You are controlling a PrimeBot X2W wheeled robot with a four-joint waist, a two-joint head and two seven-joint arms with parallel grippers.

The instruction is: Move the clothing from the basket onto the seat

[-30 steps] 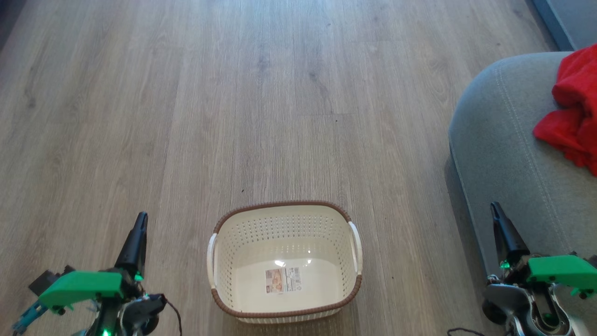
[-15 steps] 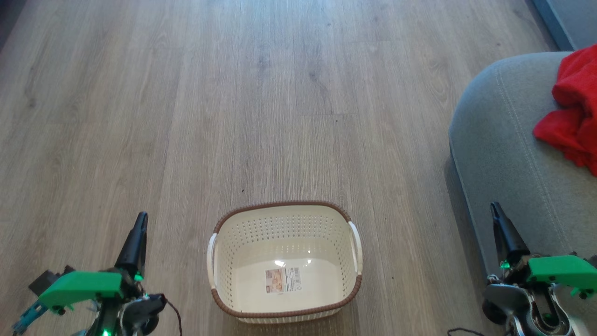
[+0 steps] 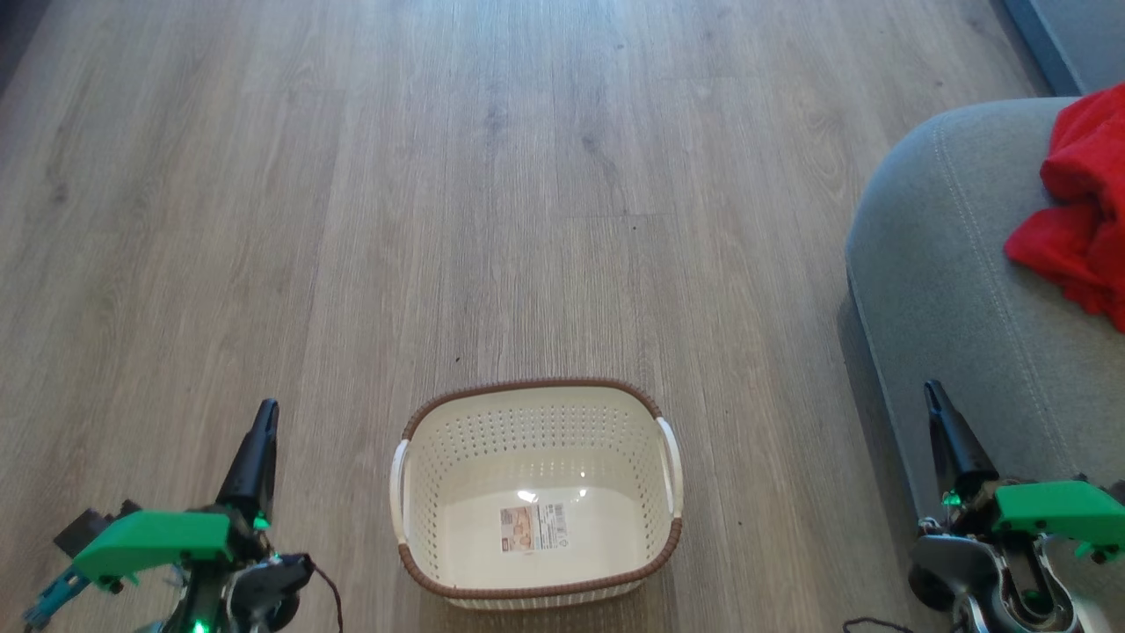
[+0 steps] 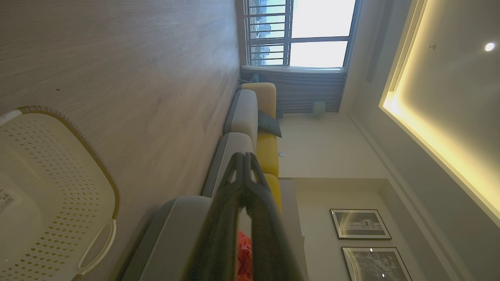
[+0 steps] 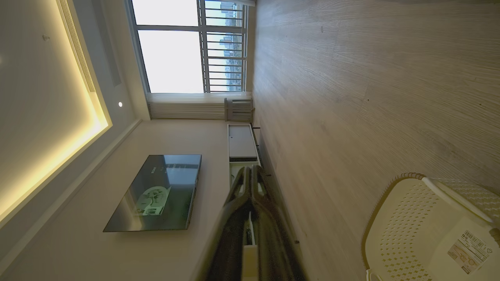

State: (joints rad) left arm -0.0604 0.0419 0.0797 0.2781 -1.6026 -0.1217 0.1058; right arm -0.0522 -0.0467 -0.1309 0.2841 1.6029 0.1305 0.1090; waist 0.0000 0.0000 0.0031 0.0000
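Basket [image 3: 533, 385] parked on wood floor [image 3: 527, 176], dead centre between both grippers, label [image 3: 533, 527] seen stuck on bottom. Red clothing [image 3: 1077, 220] piled on grey seat [image 3: 949, 290] off to right, well apart from basket. Left gripper [image 3: 266, 409] pinched fully closed, nothing held, hung low left of basket. Right gripper [image 3: 932, 393] same deal: fingers pressed together, nothing gripped, tip seen against seat's near edge.

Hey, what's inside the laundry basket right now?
Only a printed label on the bottom of the basket; no fabric. The red clothing lies on the grey seat. The near rim hides the near wall's inner face in the head view.
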